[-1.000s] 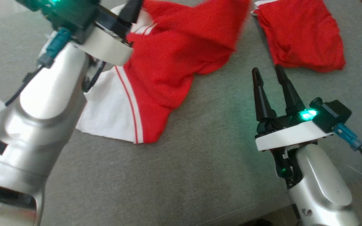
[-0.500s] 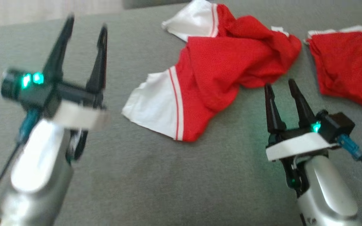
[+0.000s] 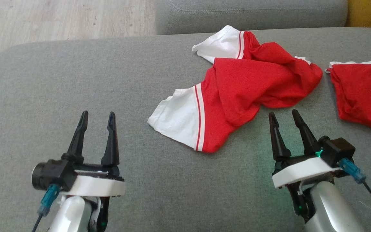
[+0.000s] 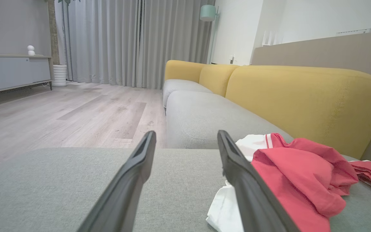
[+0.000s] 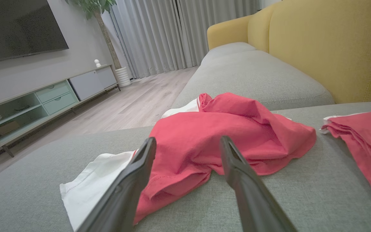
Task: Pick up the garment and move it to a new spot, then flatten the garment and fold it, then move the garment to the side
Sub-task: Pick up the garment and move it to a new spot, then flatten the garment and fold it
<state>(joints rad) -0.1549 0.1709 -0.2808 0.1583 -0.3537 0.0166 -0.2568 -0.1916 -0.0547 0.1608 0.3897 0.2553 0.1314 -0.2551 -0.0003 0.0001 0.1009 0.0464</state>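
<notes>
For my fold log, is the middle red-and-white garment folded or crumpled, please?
Crumpled: the garment lies bunched on the sofa, red cloth heaped over itself.

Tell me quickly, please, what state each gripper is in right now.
Left gripper: open, holding nothing.
Right gripper: open, holding nothing, fingers just short of the garment.

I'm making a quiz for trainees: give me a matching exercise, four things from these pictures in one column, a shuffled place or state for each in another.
1. crumpled red-and-white fabric garment
2. other mostly red fabric garment
3. left end effector
4. yellow upholstered sofa backrest

A. open, over grey seat cushion
B. head view's right edge
C. upright behind the seats
D. bunched mid-cushion

Pairs: 1-D, 2-B, 3-A, 4-C
</notes>
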